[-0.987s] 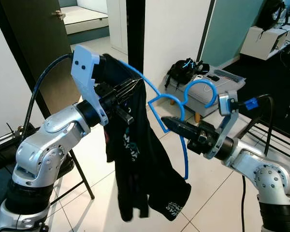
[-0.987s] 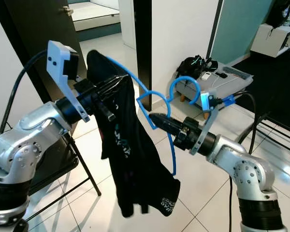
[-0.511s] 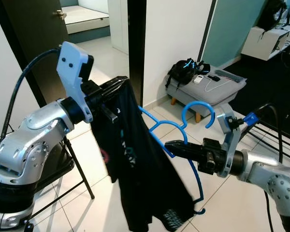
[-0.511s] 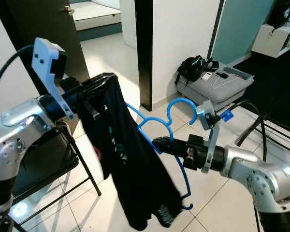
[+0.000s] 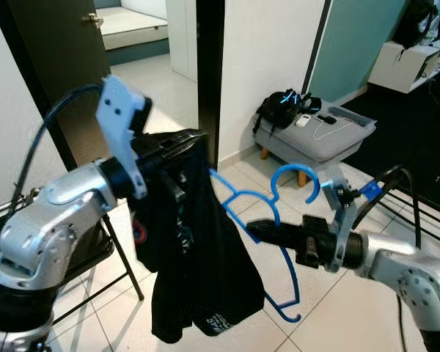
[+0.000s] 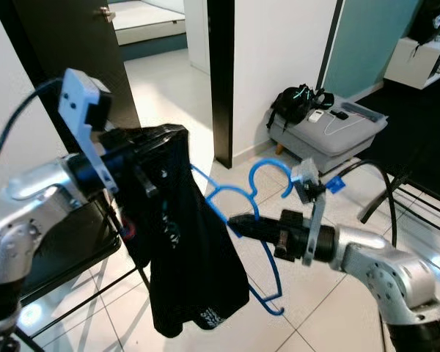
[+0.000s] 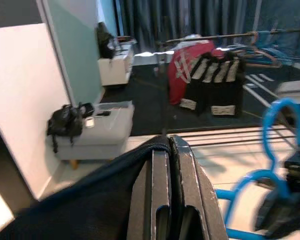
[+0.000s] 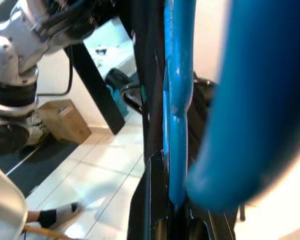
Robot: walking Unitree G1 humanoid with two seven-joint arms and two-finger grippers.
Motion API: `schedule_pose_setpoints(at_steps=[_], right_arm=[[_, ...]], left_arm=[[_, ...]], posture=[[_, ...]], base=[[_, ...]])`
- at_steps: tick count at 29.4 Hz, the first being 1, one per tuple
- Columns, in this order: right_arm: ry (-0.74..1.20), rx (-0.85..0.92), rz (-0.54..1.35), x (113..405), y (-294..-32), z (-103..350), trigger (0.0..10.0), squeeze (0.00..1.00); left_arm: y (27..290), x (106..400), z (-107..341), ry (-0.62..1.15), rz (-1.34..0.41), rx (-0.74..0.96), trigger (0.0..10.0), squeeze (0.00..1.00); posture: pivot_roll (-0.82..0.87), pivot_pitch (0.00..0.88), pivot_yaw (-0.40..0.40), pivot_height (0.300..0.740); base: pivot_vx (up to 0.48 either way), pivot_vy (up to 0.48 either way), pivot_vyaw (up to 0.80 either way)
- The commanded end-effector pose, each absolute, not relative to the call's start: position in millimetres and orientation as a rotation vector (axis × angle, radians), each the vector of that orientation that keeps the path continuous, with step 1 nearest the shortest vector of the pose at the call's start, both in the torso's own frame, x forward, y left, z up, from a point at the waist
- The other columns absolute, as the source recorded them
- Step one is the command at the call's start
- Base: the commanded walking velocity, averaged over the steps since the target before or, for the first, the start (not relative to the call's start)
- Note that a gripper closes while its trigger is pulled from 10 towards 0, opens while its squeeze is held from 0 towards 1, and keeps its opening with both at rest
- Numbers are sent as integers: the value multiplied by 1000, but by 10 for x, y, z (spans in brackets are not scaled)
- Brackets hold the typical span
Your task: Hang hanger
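One blue hanger (image 5: 268,220), held mid-air between the arms, partly threaded into a black garment (image 5: 194,271). Right gripper (image 5: 258,231) has its jaws clamped on the hanger's frame below the hook; hook points up, free. Left gripper (image 5: 183,143) has its jaws pinched on the garment's top edge, cloth draping down over the hanger's left shoulder.

Step, my read: still dressing/carrying, not hanging yet. A clothes rail (image 7: 230,37) with hung clothes sits well apart across the room. Next move calls for working the garment further onto the hanger and keeping the hook upright.
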State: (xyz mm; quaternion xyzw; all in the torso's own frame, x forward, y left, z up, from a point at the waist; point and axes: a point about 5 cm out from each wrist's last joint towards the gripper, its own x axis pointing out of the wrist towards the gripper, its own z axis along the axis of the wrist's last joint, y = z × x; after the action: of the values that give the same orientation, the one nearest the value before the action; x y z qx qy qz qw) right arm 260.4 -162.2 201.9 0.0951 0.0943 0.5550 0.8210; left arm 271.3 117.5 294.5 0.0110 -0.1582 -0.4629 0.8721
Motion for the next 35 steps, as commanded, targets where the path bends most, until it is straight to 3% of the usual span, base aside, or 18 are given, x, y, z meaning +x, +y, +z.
schedule_pose_setpoints(at_steps=[1,8,12,14,18,25,29,35], right_arm=[[263,200,1225,2573,-1509,1921,10000,0],[290,190,1258,2557,-1427,1842,10000,0],[191,202,1081,2803,-1457,1886,10000,0],[125,273,949,2971,-1532,1960,10000,0],[-7,389,872,3079,-1628,2151,10000,0],[-147,564,829,3145,-1748,2370,10000,0],[-116,527,866,3109,-1696,2325,10000,0],[83,284,1072,2849,-1522,2067,10000,0]], left_arm=[[938,2538,2984,-371,-1122,13,0,0],[774,2420,2968,-361,-1244,-11,0,0],[688,2344,2895,-324,-1302,-9,0,0],[672,2321,2865,-310,-1310,-13,0,0],[681,2301,2833,-295,-1311,-16,0,0],[730,2306,2758,-259,-1286,10,0,0],[755,2324,2755,-260,-1267,20,0,0],[854,2416,2797,-280,-1192,46,0,0]], posture=[[14,36,-20,740],[18,35,-21,740],[20,36,-19,740],[20,36,-19,740],[22,37,-24,740],[23,38,-25,740],[19,38,-23,740],[17,36,-22,740]], base=[[0,0,0],[0,0,0],[0,0,0],[0,0,0],[0,0,0],[0,0,0],[0,0,0],[0,0,0]])
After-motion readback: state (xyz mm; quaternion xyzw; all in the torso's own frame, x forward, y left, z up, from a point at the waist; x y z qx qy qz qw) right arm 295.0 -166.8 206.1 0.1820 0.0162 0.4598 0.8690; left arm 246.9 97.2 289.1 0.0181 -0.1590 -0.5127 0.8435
